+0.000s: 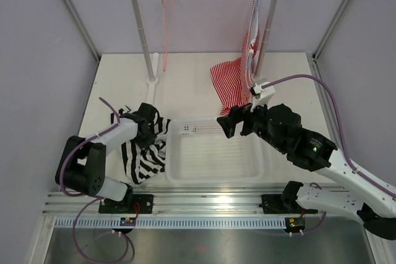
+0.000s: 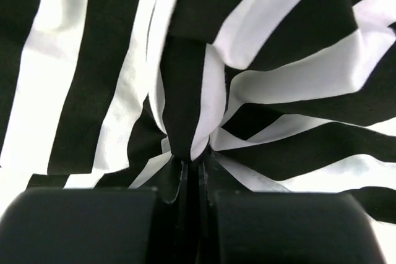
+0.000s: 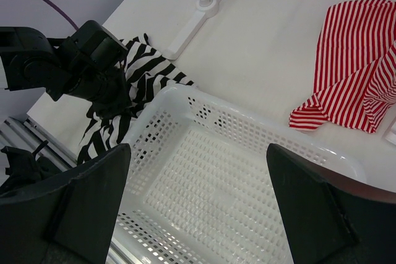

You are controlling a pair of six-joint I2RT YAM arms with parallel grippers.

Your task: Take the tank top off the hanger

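Black-and-white striped tank top (image 1: 145,156) seems off pink wire hanger (image 1: 164,29); your left fingers (image 2: 93,227) clench it, right fingers (image 3: 80,208) released; next, let go.

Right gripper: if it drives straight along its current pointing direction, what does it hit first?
Not the white basket. The open right gripper points nearly level above it, so it would likely pass over it toward the far side; depth makes the exact spot uncertain.

The left arm (image 1: 83,171) and right arm (image 1: 291,134) pair matte black joints with white links, each trailing a thin purple cable (image 1: 297,77). A green light (image 1: 316,148) marks the right arm; the right gripper's (image 3: 198,208) fingers (image 3: 86,205) are broad black wedges.
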